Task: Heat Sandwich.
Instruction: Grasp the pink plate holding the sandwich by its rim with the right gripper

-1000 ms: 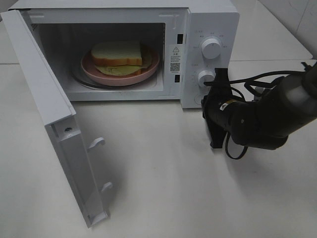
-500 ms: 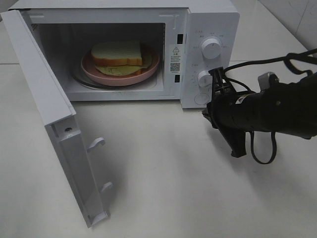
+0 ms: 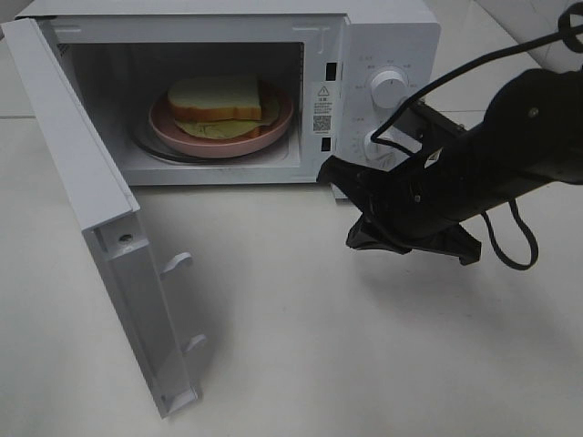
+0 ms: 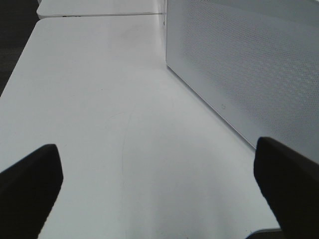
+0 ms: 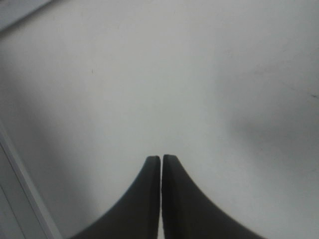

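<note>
Already the sandwich sits on its pink plate inside the open microwave, so the step left appears to be shutting the door and setting the dials.

The right arm reaches in from the right. Its jaws are pressed together with nothing in them and hang low over the counter, just in front of the control panel. From those jaws the sandwich lies up and to the left, deep in the cavity.

The lower dial is what the next move turns on. The door swings out on the far left, well apart from the right jaws. Its inner face looks toward them and its long axis runs from the hinge out toward the camera.

The left jaws stand wide apart and empty, fingers at the frame edges, close beside a perforated white panel. I cannot tell whether that panel is the door's outer face or the oven's side wall. If it is the door, the left arm is the nearer one to push it shut.
</note>
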You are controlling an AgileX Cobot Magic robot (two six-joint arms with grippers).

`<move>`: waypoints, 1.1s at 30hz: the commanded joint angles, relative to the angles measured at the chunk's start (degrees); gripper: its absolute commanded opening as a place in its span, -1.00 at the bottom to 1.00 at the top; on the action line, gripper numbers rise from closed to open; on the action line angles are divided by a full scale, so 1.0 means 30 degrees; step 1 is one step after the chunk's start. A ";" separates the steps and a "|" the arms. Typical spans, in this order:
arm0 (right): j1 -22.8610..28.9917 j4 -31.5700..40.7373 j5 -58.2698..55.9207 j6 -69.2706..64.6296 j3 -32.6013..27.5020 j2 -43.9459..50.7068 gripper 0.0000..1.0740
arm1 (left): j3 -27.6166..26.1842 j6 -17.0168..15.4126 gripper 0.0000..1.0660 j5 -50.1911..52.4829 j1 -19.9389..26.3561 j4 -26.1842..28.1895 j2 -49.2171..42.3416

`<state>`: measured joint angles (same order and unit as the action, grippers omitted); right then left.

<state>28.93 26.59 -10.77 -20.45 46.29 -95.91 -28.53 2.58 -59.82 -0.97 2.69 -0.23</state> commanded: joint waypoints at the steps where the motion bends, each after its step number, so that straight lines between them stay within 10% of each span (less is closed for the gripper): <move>1: -0.0115 -0.1299 -0.3514 0.3686 0.1108 0.0172 -0.89 | 0.0057 -0.0153 0.91 0.0306 -0.0095 0.0134 -0.0516; 13: -0.0115 -0.4889 -0.9817 1.1822 0.3495 0.0172 -0.84 | 0.0057 -0.0153 0.91 0.0306 -0.0095 0.0134 -0.0516; 26: -0.0115 -0.6570 -1.3140 3.0252 0.4794 0.0172 -0.79 | 0.0057 -0.0153 0.91 0.0306 -0.0095 0.0134 -0.0516; 33: -0.0095 -0.8041 -1.2968 3.1665 0.4794 0.0172 -0.68 | 0.0057 -0.0153 0.91 0.0306 -0.0095 0.0134 -0.0516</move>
<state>28.93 3.95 -49.27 73.11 60.45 -95.91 -28.53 2.58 -59.82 -0.97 2.69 -0.23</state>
